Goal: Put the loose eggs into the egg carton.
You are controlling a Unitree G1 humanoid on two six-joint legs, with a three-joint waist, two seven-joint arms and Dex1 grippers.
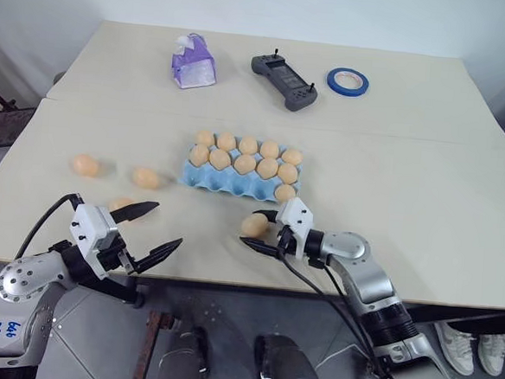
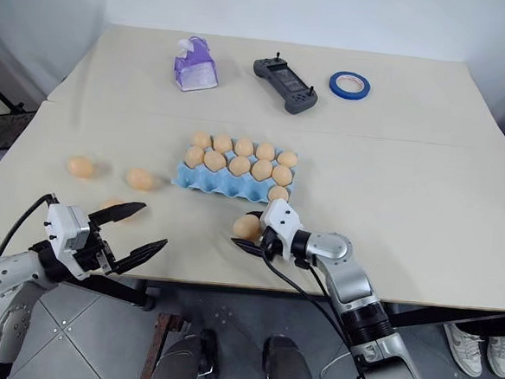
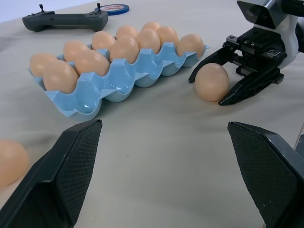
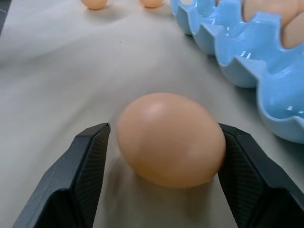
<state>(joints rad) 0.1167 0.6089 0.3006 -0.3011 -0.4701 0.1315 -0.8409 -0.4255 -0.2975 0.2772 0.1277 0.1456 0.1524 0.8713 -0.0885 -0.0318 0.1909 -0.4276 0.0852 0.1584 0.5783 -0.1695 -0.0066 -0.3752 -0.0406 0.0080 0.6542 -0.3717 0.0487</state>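
The right gripper [image 1: 262, 233] sits low on the table [image 1: 426, 193], its jaws either side of one loose egg [image 1: 254, 225] just in front of the light blue egg carton [image 1: 203, 178]. In the right wrist view the black pads [image 4: 90, 161] bracket the egg closely, one side seeming to touch it and a thin gap on the other; whether it is actually pinched cannot be told. To do this step well, the jaws should close gently and squarely across the egg's widest part, since the smooth oval shell could squirt out or crack. It should then lift clear of the carton's wall before moving over an empty front-row cup.

The left gripper [image 1: 146, 227] hovers with jaws spread wide and empty near three more loose eggs [image 1: 147, 178] on the table to the left of the carton.

Beyond the carton lie a purple tissue box [image 1: 194, 62], a dark handheld controller [image 1: 283, 80] and a roll of blue tape [image 1: 348, 81]. No brand or label is legible on any of them.
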